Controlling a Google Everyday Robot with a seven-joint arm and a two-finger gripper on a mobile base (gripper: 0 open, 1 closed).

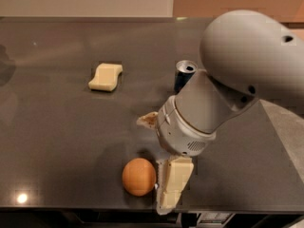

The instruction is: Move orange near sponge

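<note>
The orange (138, 176) lies near the table's front edge. The pale yellow sponge (105, 76) lies far back on the left, well apart from the orange. My gripper (160, 152) hangs over the table just right of the orange, open. One cream finger (173, 183) stands right beside the orange's right side. The other finger (148, 120) points left, above and behind the orange. Nothing is held.
A blue drink can (184, 74) stands behind my arm, partly hidden by it. The dark table (57, 137) ends just in front of the orange. My large grey arm (247, 65) covers the right side of the table.
</note>
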